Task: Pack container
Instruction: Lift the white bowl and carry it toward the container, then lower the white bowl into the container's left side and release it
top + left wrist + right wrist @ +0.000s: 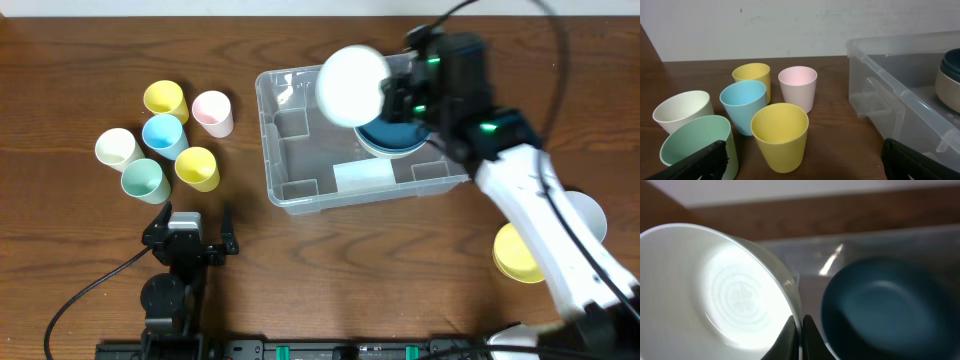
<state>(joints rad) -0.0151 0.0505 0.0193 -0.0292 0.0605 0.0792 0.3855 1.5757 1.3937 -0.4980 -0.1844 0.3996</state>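
Note:
The clear plastic container (300, 160) sits mid-table with a dark blue bowl (392, 137) stacked on another bowl in its right end. My right gripper (392, 98) hovers over the container, shut on the rim of a white bowl (352, 84), which is tilted on its side above the bin. In the right wrist view the fingers pinch the white bowl's (725, 290) wall, with the blue bowl (885, 310) below. My left gripper (190, 232) stands open near the front edge, short of the cups. The container's (900, 85) wall shows at right in the left wrist view.
Several pastel cups stand left of the container: yellow (165, 99), pink (212, 112), blue (163, 134), white (117, 149), green (144, 181), yellow (197, 168). A yellow bowl (518, 254) and a pale bowl (590, 215) lie at the right, partly under my right arm.

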